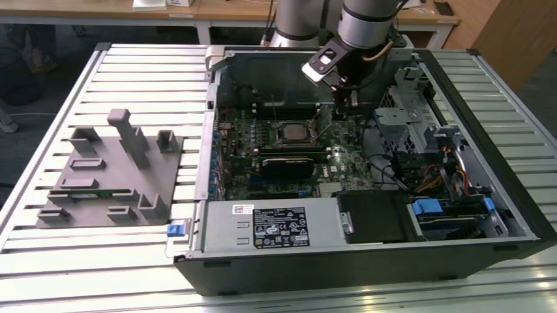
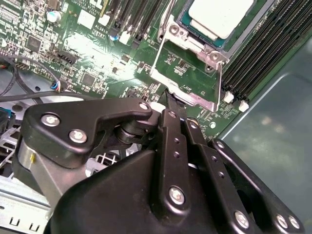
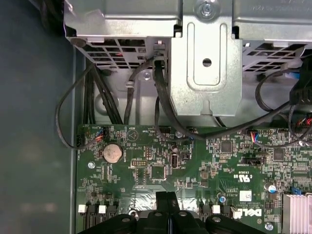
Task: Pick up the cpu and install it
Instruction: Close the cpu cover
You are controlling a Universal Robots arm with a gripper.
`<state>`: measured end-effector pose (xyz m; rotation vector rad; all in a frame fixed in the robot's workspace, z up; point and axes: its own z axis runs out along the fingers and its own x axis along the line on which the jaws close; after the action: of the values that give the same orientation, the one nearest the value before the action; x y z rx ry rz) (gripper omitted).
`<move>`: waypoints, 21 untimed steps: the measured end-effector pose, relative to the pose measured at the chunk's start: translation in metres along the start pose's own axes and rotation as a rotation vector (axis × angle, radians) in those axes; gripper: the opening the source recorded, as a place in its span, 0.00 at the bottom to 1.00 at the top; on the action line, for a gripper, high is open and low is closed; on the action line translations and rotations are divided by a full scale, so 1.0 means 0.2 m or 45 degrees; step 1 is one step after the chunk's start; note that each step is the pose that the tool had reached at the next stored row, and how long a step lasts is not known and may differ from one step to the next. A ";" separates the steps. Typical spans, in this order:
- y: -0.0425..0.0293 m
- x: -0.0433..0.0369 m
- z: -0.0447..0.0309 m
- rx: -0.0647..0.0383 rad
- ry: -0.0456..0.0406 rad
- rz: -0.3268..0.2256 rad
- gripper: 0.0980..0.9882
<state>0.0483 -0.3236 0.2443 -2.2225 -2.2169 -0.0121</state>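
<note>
The cpu (image 2: 222, 17) is a pale silver square lying in the motherboard socket, and it sits in that socket (image 1: 291, 134) in the exterior view too. A bright metal retaining frame (image 2: 168, 73) stands swung open beside it. My gripper (image 1: 353, 99) hangs inside the open computer case, to the exterior view's right of the socket and a little farther back. Its two black fingers (image 2: 170, 109) are pressed together with nothing between them, their tips just short of the metal frame's edge. In the first wrist view the shut fingertips (image 3: 167, 199) point at the green board.
A grey plastic holder tray (image 1: 104, 189) lies on the slatted table at the exterior view's left. Inside the case are a metal drive cage (image 3: 207, 63), loose black cables (image 3: 161, 107), memory slots (image 2: 263, 53), a black heatsink (image 1: 283, 166) and the power supply (image 1: 270, 225).
</note>
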 end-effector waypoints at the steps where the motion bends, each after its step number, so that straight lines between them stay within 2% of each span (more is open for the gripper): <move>1: -0.001 0.000 0.000 0.000 0.000 0.000 0.01; 14: -0.019 0.000 0.000 0.000 0.000 0.000 0.01; 21: -0.059 0.000 0.000 0.000 0.000 0.000 0.01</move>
<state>0.0365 -0.3236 0.2443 -2.2225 -2.2169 -0.0121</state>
